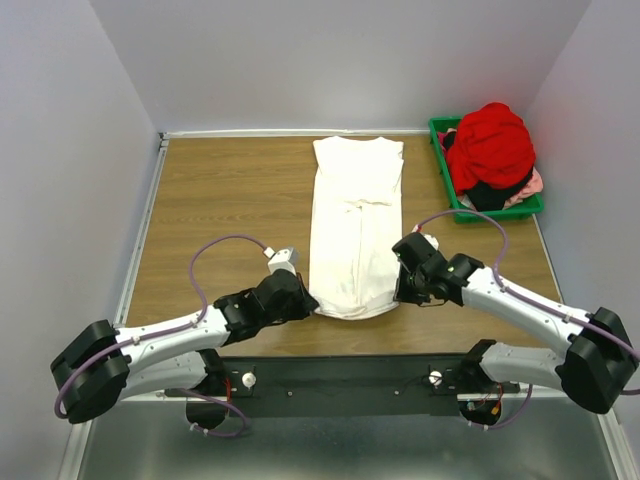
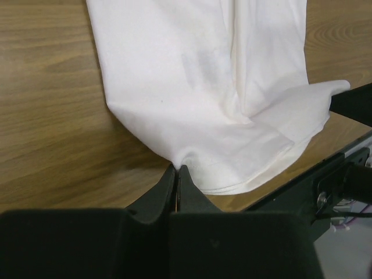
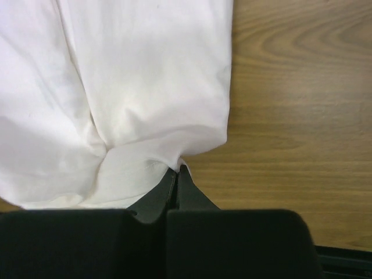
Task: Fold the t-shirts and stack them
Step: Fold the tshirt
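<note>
White arms [image 1: 165,345], black joints [image 1: 95,367] and end effectors [image 2: 176,170], purple cables [image 1: 192,268].

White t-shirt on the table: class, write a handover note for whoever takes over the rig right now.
Left gripper: shut on the near left corner of the white t-shirt.
Right gripper: shut on its near right corner.
Shirts: the white one lies lengthwise on the table; the red t-shirt tops pink and dark cloth in the green bin.
Done: the white one's sides are folded in, making a narrow strip.
Left: probably fold the near end to the far end, then do the bin's shirts; no stack yet.
</note>
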You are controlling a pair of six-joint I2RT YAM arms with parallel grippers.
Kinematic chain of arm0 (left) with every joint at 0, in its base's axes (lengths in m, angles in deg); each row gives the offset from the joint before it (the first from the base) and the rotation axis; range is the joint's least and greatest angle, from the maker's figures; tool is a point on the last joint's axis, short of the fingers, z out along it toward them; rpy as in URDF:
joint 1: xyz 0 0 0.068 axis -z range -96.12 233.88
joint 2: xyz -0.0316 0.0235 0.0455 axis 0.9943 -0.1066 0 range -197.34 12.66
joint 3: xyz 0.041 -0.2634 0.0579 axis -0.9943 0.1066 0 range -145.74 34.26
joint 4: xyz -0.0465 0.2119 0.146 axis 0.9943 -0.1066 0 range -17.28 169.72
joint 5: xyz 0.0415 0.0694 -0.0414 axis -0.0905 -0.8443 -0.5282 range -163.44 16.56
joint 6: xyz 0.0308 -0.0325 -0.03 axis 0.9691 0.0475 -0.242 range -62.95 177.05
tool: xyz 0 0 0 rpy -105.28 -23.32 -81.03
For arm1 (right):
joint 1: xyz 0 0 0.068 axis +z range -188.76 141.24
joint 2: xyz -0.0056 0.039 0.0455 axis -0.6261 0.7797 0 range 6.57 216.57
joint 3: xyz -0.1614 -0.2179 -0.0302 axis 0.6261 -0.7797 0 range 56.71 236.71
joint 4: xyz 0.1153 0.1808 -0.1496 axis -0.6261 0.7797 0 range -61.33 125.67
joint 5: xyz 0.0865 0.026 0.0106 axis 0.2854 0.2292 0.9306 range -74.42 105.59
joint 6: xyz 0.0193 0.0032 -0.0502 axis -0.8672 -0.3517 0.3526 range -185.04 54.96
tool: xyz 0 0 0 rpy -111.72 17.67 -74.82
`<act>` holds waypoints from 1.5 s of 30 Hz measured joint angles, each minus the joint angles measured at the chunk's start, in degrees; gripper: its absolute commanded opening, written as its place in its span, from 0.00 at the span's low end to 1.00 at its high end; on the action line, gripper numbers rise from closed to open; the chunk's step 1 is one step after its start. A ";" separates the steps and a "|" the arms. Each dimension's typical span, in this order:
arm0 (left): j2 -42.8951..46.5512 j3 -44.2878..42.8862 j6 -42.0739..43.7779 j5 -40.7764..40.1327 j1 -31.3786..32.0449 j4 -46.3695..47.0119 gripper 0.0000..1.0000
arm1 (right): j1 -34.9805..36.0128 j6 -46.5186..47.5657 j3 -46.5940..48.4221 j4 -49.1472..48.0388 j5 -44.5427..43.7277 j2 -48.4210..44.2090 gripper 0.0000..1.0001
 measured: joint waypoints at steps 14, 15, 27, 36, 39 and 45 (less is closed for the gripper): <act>-10.60 -3.82 6.86 -2.10 -8.85 14.38 0.00 | -0.02 4.15 7.10 -8.35 -17.62 11.17 0.00; -11.61 -4.46 7.45 -2.10 -9.25 15.06 0.00 | -0.04 4.70 7.87 -9.03 -18.64 12.17 0.01; -27.52 -15.26 16.50 -1.16 -14.45 24.24 0.00 | -4.70 12.15 13.99 -17.07 -26.32 22.25 0.00; -38.34 -26.34 21.03 1.22 -17.79 26.75 0.00 | -10.43 17.86 18.88 -22.40 -27.08 27.69 0.00; -39.71 -28.30 21.29 1.33 -18.93 26.73 0.00 | -11.50 20.02 21.97 -24.30 -27.10 30.58 0.00; -41.11 -30.16 21.51 1.44 -20.85 26.82 0.00 | -13.05 22.86 27.17 -25.62 -27.04 35.74 0.00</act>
